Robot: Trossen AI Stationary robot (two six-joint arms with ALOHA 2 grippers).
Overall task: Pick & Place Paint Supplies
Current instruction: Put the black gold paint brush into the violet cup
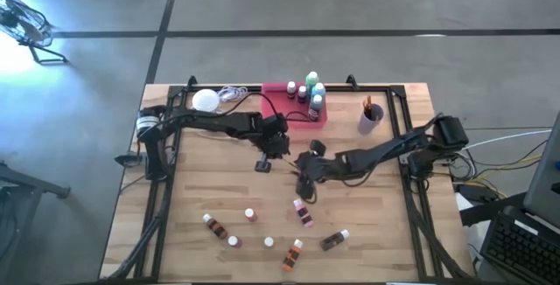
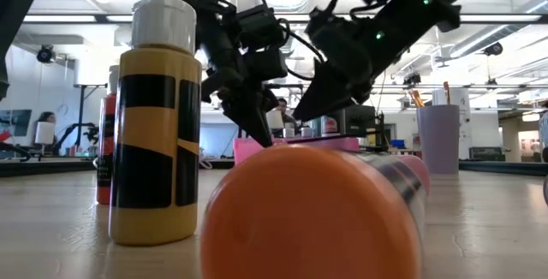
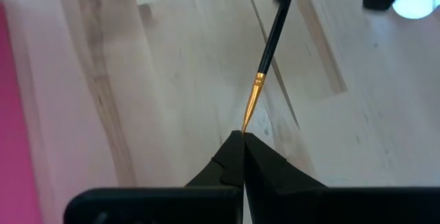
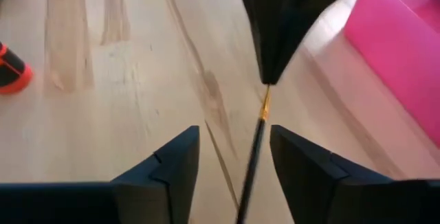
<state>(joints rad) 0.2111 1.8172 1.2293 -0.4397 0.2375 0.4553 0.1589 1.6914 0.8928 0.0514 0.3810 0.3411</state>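
Observation:
A thin paintbrush (image 3: pixel 276 25), black-handled with a gold ferrule (image 3: pixel 254 97), hangs above the wooden table mid-way between my two grippers. My left gripper (image 3: pixel 242 140) (image 1: pixel 264 163) is shut on its bristle end. My right gripper (image 4: pixel 235 159) (image 1: pixel 304 173) is open; its fingers stand on either side of the black handle (image 4: pixel 250 165), and I see no touch. Small white-capped bottles (image 1: pixel 302 212) lie and stand on the near half of the table. My left gripper pinches the brush's tip (image 3: pixel 246 124), just past the gold ferrule, between the free ends of its two shut fingers. The fingers slant down from the table's left and lie along the brush. The brush sticks out beyond them, lifted clear of the wood.
A pink tray (image 1: pixel 282 101) at the back holds green and blue bottles (image 1: pixel 312 84). A purple cup (image 1: pixel 370 117) with brushes stands at the back right and a white globe lamp (image 1: pixel 206 100) at the back left. A yellow-and-black bottle (image 2: pixel 157 133) and a lying orange one (image 2: pixel 317 210) are close to the near edge.

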